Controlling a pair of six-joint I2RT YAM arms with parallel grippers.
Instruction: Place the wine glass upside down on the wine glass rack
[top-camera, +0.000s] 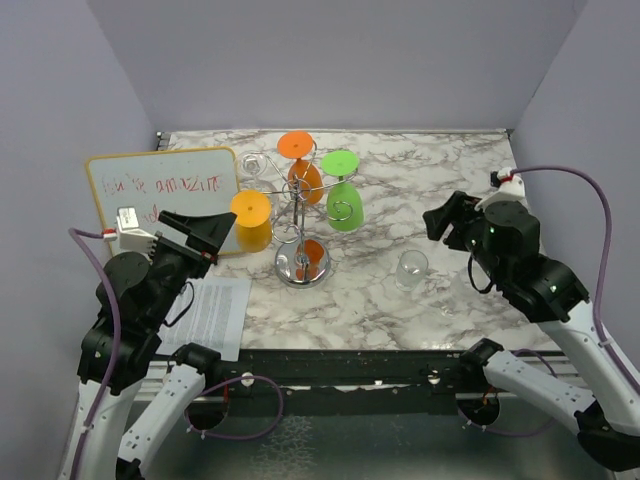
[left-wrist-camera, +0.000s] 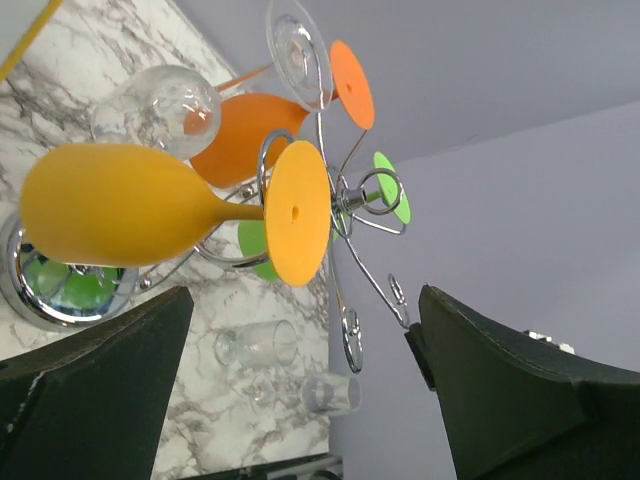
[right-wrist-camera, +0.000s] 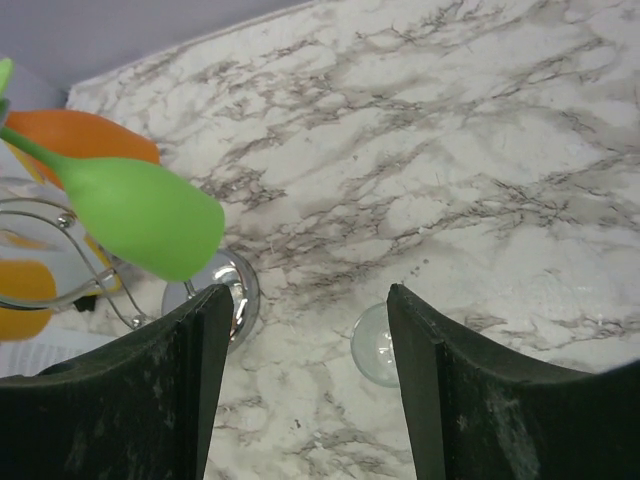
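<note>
Currently the right gripper (right-wrist-camera: 305, 330) hangs partly open and empty, with the clear stemmed wine glass (right-wrist-camera: 375, 345) on the marble just below and ahead of its fingers. The left gripper (top-camera: 205, 238) gapes empty too. To the right gripper's left stands the shiny chrome wire wine glass rack (top-camera: 285, 272), already crowded. A careless approach could knock the hanging green plastic glass (top-camera: 344, 205), and the slick clear bowl may slip from the grip.

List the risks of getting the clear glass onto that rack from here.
The clear wine glass nearly vanishes against the marble, so the open right gripper may close badly on it.
The wine glass rack already carries a yellow glass, an orange glass and a green glass; threading another in could knock one.
The open left gripper sits close to the yellow glass and could bump it.
</note>
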